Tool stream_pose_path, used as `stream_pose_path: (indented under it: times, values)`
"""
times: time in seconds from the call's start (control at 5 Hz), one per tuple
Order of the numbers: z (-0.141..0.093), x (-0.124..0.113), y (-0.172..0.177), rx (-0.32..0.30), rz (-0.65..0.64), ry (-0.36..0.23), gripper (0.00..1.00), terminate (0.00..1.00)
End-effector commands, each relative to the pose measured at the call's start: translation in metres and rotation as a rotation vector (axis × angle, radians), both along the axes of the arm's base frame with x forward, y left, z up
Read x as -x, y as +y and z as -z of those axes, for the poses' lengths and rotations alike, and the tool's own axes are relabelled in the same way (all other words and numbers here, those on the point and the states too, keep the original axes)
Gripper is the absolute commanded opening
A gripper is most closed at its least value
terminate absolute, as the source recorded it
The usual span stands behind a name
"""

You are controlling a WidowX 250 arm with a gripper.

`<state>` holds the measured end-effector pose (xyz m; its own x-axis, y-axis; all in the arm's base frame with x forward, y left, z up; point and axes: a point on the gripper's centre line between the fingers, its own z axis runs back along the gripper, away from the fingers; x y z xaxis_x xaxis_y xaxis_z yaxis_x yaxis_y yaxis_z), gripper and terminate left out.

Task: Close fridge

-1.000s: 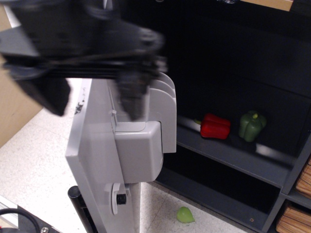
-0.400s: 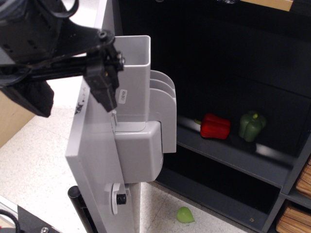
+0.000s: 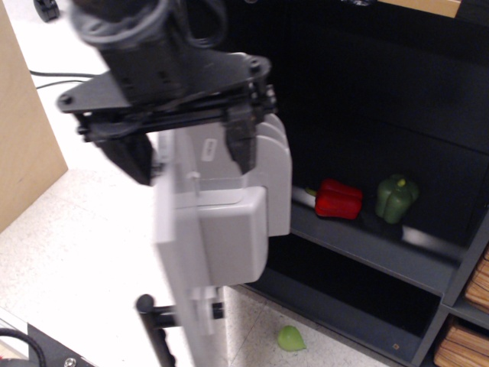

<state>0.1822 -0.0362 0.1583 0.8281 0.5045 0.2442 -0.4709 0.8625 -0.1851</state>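
Note:
The fridge's light-grey door (image 3: pixel 179 252) stands open and is seen almost edge-on, with its moulded inner bins (image 3: pixel 244 222) facing the dark shelved interior (image 3: pixel 367 99). Its black bar handle (image 3: pixel 157 329) shows at the bottom left. My gripper (image 3: pixel 187 153) is blurred and sits over the door's top edge. It is open, with one finger (image 3: pixel 130 157) on the outer side and the other finger (image 3: pixel 244 145) on the inner side by the bins. Whether the fingers touch the door is unclear.
A red pepper (image 3: pixel 338 199) and a green pepper (image 3: pixel 396 197) lie on a fridge shelf (image 3: pixel 367 245). A small green object (image 3: pixel 290 338) lies on the floor below. Wooden drawers (image 3: pixel 467 321) are at the right edge. A brown board (image 3: pixel 23 130) stands at the left.
My gripper has moved right and down over the door's top. The door has swung to the right toward the fridge, and its handle has shifted right with it.

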Motion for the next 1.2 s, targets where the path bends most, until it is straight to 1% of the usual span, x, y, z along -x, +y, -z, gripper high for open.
stream_pose_path:
  times: [0.0, 0.2, 0.4, 0.6, 0.8, 1.0]
  values:
    - [-0.010, -0.029, -0.051, 0.018, 0.012, -0.038, 1.00, 0.00]
    - [-0.013, -0.045, -0.076, 0.074, 0.029, -0.046, 1.00, 0.00]
    - [-0.028, -0.087, -0.081, 0.105, -0.047, -0.124, 1.00, 0.00]
    - [-0.044, -0.100, -0.082, 0.161, -0.059, -0.196, 1.00, 0.00]
    - [-0.073, -0.091, -0.079, 0.250, 0.024, -0.295, 1.00, 0.00]
    - [-0.069, -0.069, -0.064, 0.234, 0.053, -0.274, 1.00, 0.00]
